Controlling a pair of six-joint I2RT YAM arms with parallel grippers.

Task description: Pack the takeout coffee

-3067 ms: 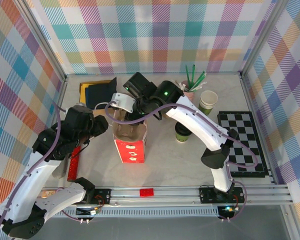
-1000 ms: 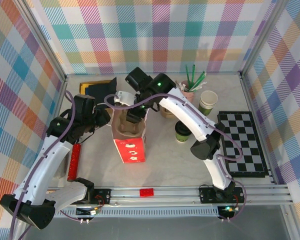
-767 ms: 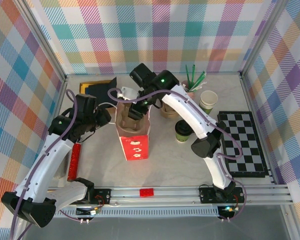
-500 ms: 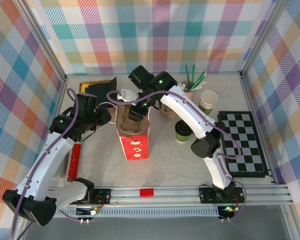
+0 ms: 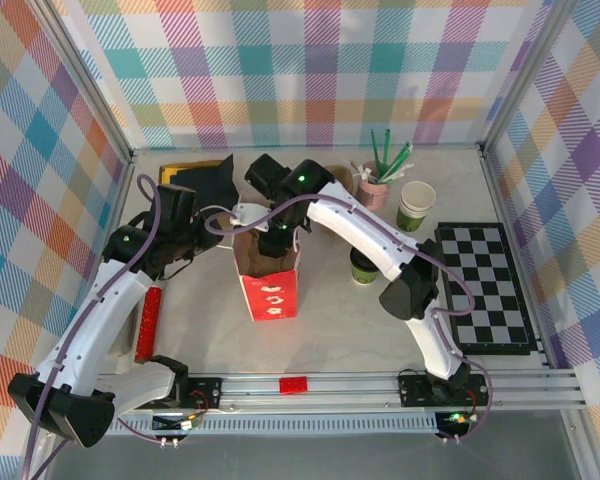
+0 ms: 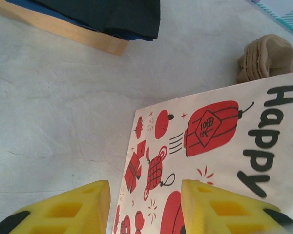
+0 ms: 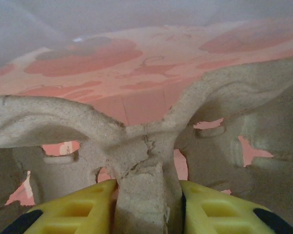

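Left arm (image 5: 92, 325), right arm (image 5: 375, 232) — white shells, black joints, purple cables (image 5: 145, 205) looped alongside, green LEDs (image 5: 302, 180) near the wrists. Yellow fingers (image 6: 63, 212) — pocketed, black-tipped.

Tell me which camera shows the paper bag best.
Top external: the paper bag stands whole and upright, mouth open, with the right arm in it. Left wrist shows its printed side close up; right wrist shows its reddish inner wall behind the cardboard carrier clamped in the right fingers.
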